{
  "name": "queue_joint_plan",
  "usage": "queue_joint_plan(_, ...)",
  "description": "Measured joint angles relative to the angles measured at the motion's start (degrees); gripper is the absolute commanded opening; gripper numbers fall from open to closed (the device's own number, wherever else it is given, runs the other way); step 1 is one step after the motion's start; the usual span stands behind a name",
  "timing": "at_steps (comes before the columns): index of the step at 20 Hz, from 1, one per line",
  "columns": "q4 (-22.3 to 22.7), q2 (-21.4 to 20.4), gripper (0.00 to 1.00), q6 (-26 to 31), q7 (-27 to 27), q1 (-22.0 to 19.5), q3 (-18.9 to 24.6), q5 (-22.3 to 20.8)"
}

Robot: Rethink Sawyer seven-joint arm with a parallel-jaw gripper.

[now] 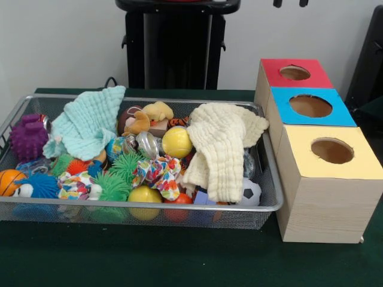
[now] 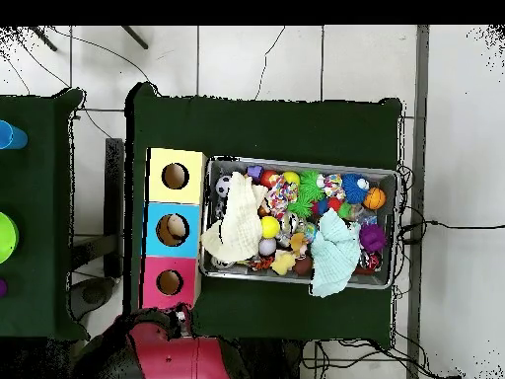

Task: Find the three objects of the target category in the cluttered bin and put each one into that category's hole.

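The silver wire-mesh bin (image 1: 149, 205) stands on the green table, full of toys; it also shows in the overhead view (image 2: 296, 281). One knotted white bundle with coloured patches (image 1: 157, 173) lies near the bin's front middle, and a second bundle (image 1: 75, 185) lies at the front left. I see no third bundle. The yellow-topped box's hole (image 1: 332, 150) is nearest the camera, right of the bin, and shows in the overhead view (image 2: 176, 177). My gripper (image 1: 290, 3) shows only its two tips at the top edge, standing apart and empty, far above the red-topped box.
A mint cloth (image 1: 87, 122) covers the bin's back left and a cream cloth (image 1: 224, 149) drapes over its right side. Spiky balls, a yellow ball (image 1: 176, 142) and a purple spiky ball (image 1: 27, 137) fill the rest. The blue-topped box (image 1: 311, 106) and the red-topped box (image 1: 294, 73) stand behind the yellow one.
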Motion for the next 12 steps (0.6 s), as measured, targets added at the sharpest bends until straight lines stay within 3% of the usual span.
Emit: queue_joint_plan(12, -0.2, 0.0, 1.0, 0.0, 0.0, 1.5, -0.8, 0.0)
